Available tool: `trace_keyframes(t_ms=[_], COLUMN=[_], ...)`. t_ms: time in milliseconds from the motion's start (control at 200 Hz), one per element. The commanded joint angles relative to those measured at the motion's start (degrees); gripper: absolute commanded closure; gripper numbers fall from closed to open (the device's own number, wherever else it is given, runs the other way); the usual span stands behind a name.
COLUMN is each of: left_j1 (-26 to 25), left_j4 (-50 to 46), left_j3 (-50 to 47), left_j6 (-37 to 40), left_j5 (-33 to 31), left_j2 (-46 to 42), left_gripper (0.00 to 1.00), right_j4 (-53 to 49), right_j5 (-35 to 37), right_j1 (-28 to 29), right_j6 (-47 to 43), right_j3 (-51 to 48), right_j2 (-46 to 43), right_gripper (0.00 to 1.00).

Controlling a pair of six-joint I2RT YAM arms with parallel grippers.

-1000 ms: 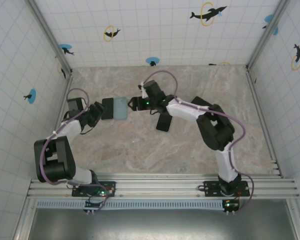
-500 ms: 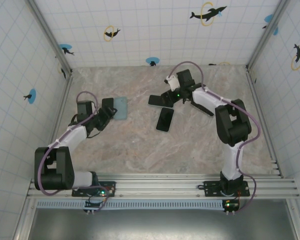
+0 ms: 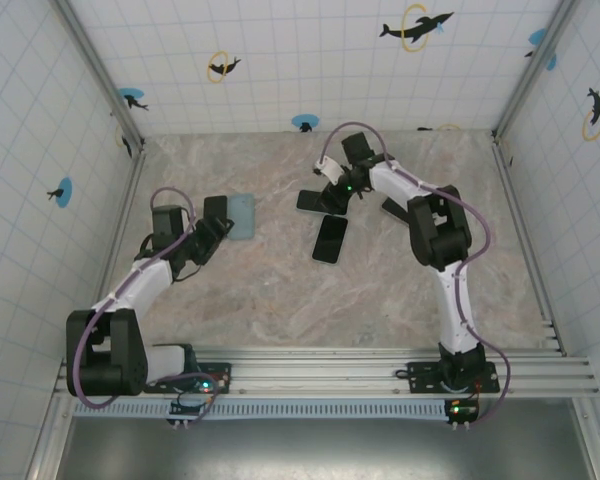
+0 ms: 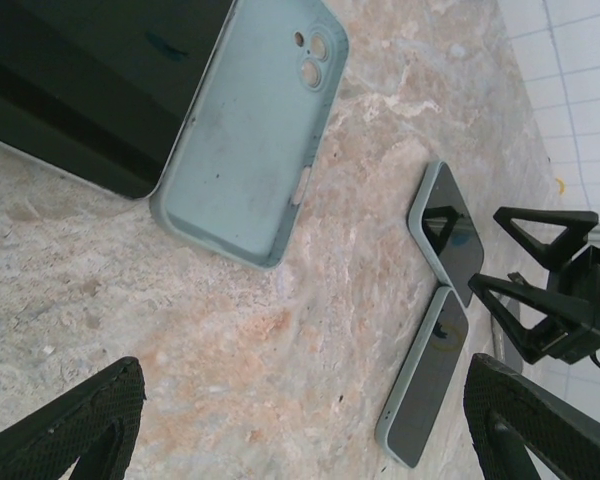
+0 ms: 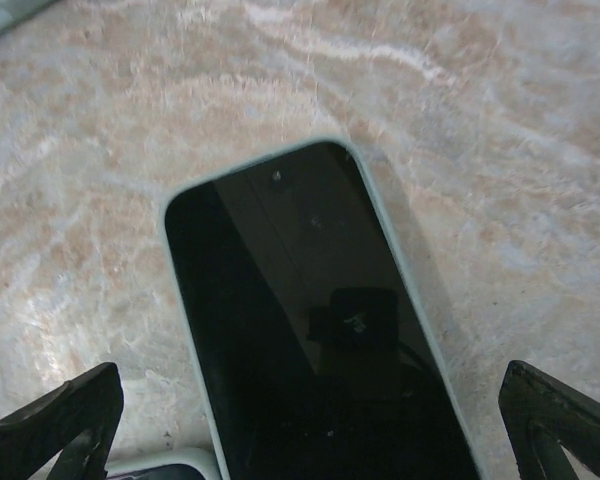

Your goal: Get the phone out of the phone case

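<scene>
A bare black phone lies beside an empty light-blue phone case at the left of the table. My left gripper hovers open just short of them, holding nothing. Two more phones sit in pale green cases near the middle: one lies under my right gripper, the other lies just in front of it. The right jaws stand wide open above the cased phone's screen, fingertips clear of its sides.
The marble tabletop is fenced by tiled walls on three sides and a rail along the near edge. The right gripper shows at the far right of the left wrist view.
My right gripper left the empty case, swung right and opened wider over the cased phone. The left gripper moved a little closer to the case.
</scene>
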Motion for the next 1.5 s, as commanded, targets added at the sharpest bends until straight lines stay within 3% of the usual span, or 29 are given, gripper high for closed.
trace_keyframes(t_ms=[0,265,1041,1491], left_j1=[-0.31,-0.25,-0.3,-0.36], left_j4=[-1.01,-0.66,-0.66,-1.08], left_j3=[-0.57,-0.73,0.44,2.7], left_j6=[0.12,0.27,1.63,2.68], left_j5=[-0.39,0.09,2.97,4.31], left_j2=[-1.31,-1.09,1.12,3.29], left_gripper=[0.15,0.15,0.15,0.15], right_j4=[-3.12,-1.53,-19.78,-19.81], right_j5=[0.84,4.68,9.0,20.88], right_j1=[0.54,0.7,-0.64,-0.54], right_j6=[-3.53,-2.45,-4.51,-1.85], right_j3=[2.39,3.91,6.86,9.8], right_j2=[2.33,5.03,8.18,11.47], right_gripper=[0.01,0.01,0.08,0.1])
